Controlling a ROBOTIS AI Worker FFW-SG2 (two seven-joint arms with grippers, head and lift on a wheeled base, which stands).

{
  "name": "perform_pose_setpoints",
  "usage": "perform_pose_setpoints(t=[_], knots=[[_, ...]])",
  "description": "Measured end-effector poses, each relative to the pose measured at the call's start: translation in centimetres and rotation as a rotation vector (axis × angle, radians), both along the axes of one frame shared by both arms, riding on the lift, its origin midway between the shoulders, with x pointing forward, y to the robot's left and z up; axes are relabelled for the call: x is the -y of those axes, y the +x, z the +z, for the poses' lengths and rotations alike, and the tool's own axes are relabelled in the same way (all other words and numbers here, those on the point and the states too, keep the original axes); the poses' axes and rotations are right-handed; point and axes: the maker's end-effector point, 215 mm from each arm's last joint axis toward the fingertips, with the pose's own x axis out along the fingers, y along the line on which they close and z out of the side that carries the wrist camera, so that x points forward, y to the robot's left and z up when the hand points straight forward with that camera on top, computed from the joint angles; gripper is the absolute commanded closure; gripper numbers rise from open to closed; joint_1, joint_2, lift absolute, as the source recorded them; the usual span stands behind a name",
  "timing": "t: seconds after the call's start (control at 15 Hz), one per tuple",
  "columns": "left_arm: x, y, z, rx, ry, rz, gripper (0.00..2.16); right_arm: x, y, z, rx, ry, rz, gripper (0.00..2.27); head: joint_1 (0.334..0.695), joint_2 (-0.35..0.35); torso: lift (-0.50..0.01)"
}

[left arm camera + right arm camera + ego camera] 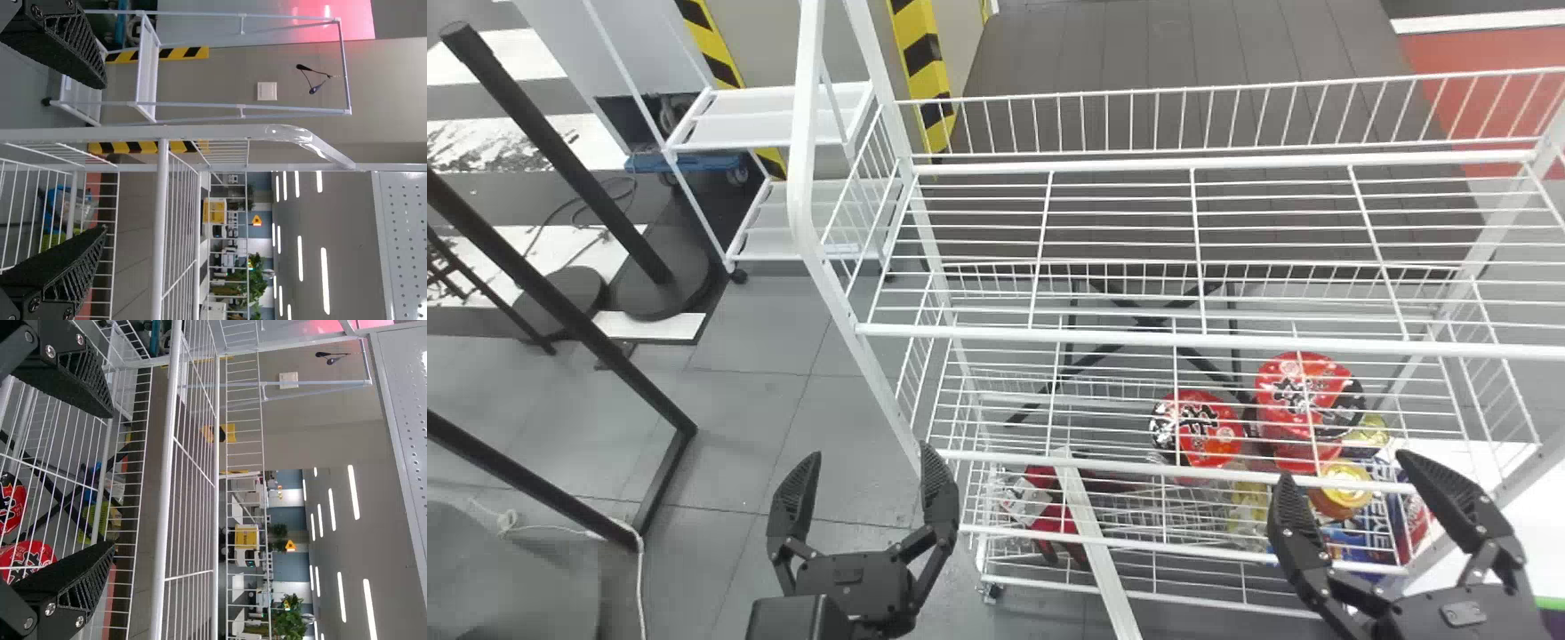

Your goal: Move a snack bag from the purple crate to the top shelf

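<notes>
The left gripper (870, 451) and right gripper (1343, 466) are spread open. A blue packet (1383, 511), perhaps a snack bag, lies on a lower shelf (1183, 549), below the right gripper; I can't tell whether it's the task's.

wire rack (1138, 340) was white | tiled floor (756, 418) was grey | poles (560, 156) were black | post (920, 53) wore slanting yellow-and-black stripes | round packs (1298, 391) were red, marked black and white | plant (290, 620) was green | left gripper (869, 455), right gripper (1343, 467) were black
</notes>
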Motion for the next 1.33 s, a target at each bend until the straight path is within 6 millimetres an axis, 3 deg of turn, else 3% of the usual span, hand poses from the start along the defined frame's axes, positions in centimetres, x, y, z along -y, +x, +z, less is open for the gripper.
perform_pose_setpoints(t=[0.27, 1.33], knots=[[0.74, 0.16, -0.03, -0.003, -0.003, -0.058, 0.04, -0.01, -0.03, 0.13, 0.004, 0.002, -0.001, 0.14, 0.695, 0.168, -0.111], [-0.03, 0.13, 0.46, 0.011, -0.018, -0.043, 0.02, -0.1, -0.26, 0.69, 0.012, 0.005, 0.001, 0.14, 0.695, 0.183, -0.174]])
